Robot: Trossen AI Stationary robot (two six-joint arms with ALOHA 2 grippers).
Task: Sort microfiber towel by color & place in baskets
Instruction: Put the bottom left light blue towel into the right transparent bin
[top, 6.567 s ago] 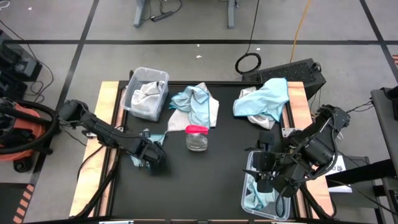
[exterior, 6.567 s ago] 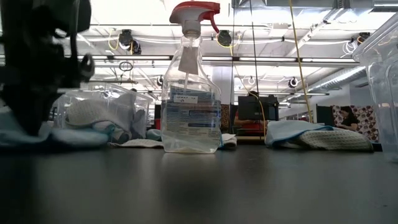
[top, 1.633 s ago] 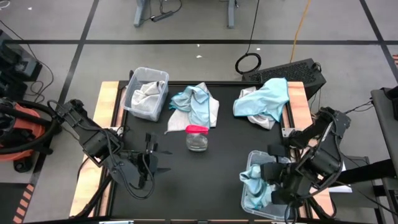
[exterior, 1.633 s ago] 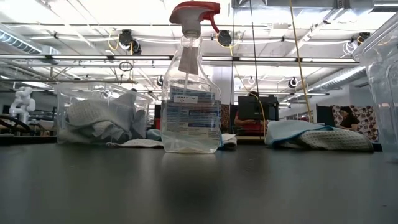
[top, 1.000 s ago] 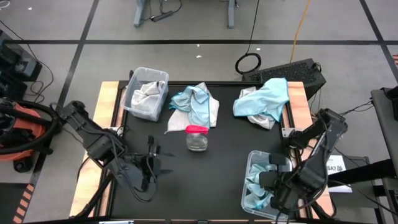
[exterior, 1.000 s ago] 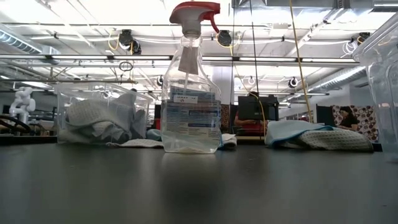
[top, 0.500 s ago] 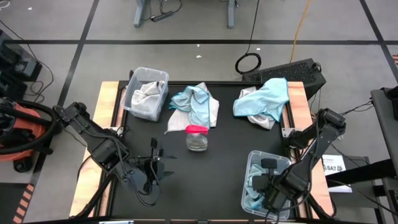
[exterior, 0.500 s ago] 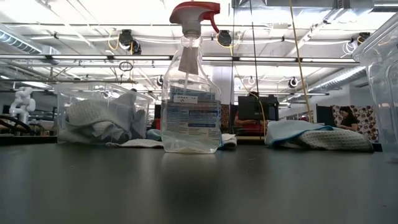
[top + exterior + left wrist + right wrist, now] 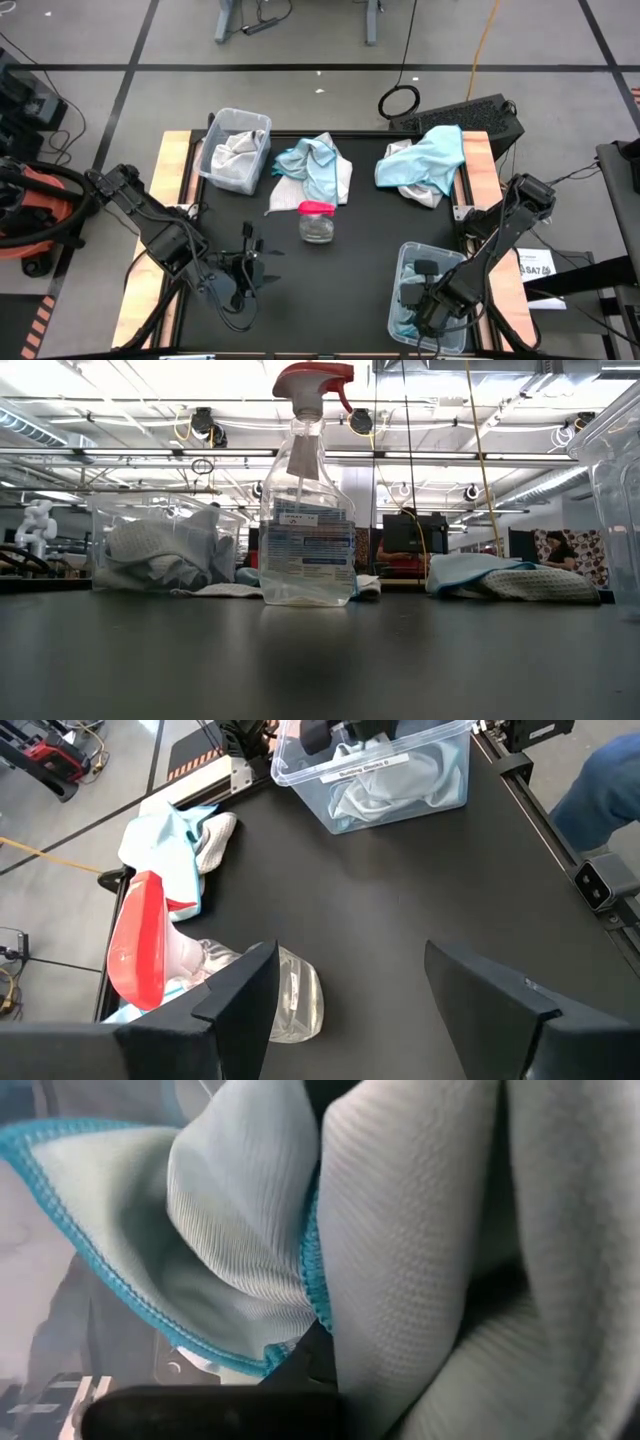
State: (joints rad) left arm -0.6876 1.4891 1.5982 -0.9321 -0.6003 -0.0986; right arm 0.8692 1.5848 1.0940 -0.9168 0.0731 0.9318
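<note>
My right gripper [image 9: 415,303] reaches down into the clear basket [image 9: 402,260] at the table's near right, shut on a light blue microfiber towel [image 9: 240,1210] that bunches in front of its wrist camera. My left gripper [image 9: 250,268] [image 9: 350,1005] hovers open over bare black table at the near left, holding nothing. A second clear basket [image 9: 236,150] at the far left holds grey-white towels. Loose towels lie in a pile [image 9: 315,165] at the far middle and in another pile [image 9: 425,160] at the far right. My right gripper is shut on the light blue towel inside the near-right basket, coming from above. Folds of the cloth [image 9: 420,1260] cover the place of contact, so the part held and the number of layers cannot be told. The towel lies bunched in the basket.
A clear spray bottle [image 9: 317,222] [image 9: 305,510] with a red trigger top stands mid-table, just right of my left gripper. A person's blue sleeve [image 9: 600,780] shows beyond the table's edge. Bare black table lies between the bottle and the near-right basket.
My right gripper has gone down and toward the table's left inside the near-right basket, carrying the light blue towel lower into it; it has gone from open to shut.
</note>
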